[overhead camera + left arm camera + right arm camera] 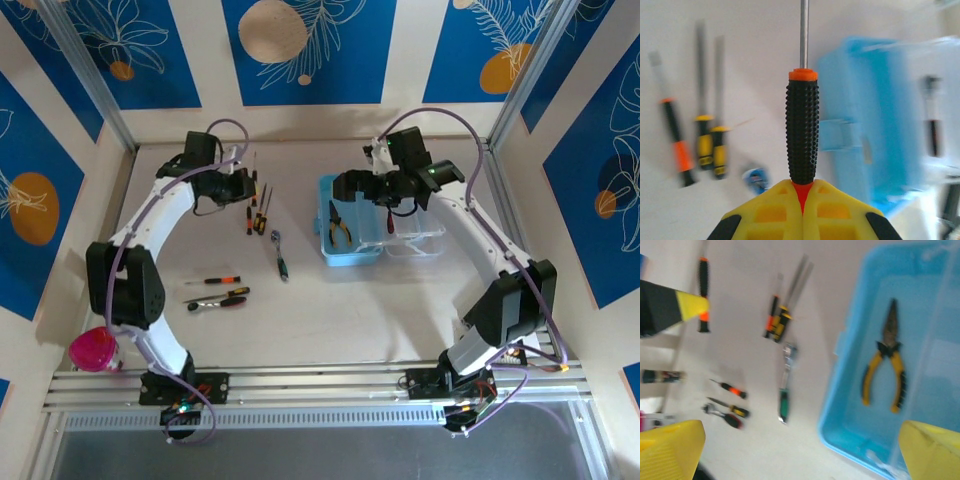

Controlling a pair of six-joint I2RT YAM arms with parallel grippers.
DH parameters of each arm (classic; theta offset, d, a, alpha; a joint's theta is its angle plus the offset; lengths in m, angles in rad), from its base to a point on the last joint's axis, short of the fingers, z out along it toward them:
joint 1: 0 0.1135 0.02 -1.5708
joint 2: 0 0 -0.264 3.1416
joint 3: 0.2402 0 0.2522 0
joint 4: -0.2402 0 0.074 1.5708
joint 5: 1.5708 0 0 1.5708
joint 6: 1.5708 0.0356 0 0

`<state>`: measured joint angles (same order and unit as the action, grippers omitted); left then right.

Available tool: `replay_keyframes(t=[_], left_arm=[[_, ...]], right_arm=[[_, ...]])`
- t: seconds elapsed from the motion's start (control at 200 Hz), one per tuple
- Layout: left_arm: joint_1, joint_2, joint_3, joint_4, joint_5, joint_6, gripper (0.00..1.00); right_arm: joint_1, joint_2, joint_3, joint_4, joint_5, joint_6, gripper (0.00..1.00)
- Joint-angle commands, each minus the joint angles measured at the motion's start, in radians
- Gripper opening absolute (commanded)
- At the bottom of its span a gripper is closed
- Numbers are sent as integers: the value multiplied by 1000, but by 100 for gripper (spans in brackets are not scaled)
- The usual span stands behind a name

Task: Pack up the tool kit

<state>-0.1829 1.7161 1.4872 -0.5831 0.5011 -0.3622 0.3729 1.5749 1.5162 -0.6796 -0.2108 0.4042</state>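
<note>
Pale tabletop (330,320): the left gripper (802,196) pinches a screwdriver (802,130) by its knurled black handle's butt — likely light, rigid, non-slip. The right gripper (800,442) gapes empty over the blue case (845,390).

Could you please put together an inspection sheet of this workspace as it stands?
Surface: pale table, tools scattered on its left half.
Job's things: blue case open, clear lid laid flat to its right; yellow-handled pliers inside; three screwdrivers, a green-handled wrench and three small tools loose on the table.
Clutter: pink cup at the near left edge.
Pincers: left pincer shut on a black-handled screwdriver; right pincer open above the case.
Cables: purple cables run along both arms.
Surroundings: blue leaf-patterned panels, metal frame rails.
</note>
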Motion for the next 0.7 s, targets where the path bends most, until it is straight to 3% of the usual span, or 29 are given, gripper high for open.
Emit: replay_keyframes(t=[0.0, 0.255, 0.515, 0.695], left_arm=[[-58, -29, -40, 101, 228, -69, 0], [-200, -72, -79, 259, 295, -146, 0], [-261, -73, -74, 328, 314, -195, 0], [-283, -70, -64, 337, 318, -199, 0]], right_arm=[[0, -18, -11, 135, -160, 74, 99], [-2, 0, -2, 266, -225, 156, 93], [1, 42, -5, 275, -179, 204, 71], [13, 73, -1, 281, -165, 224, 62]])
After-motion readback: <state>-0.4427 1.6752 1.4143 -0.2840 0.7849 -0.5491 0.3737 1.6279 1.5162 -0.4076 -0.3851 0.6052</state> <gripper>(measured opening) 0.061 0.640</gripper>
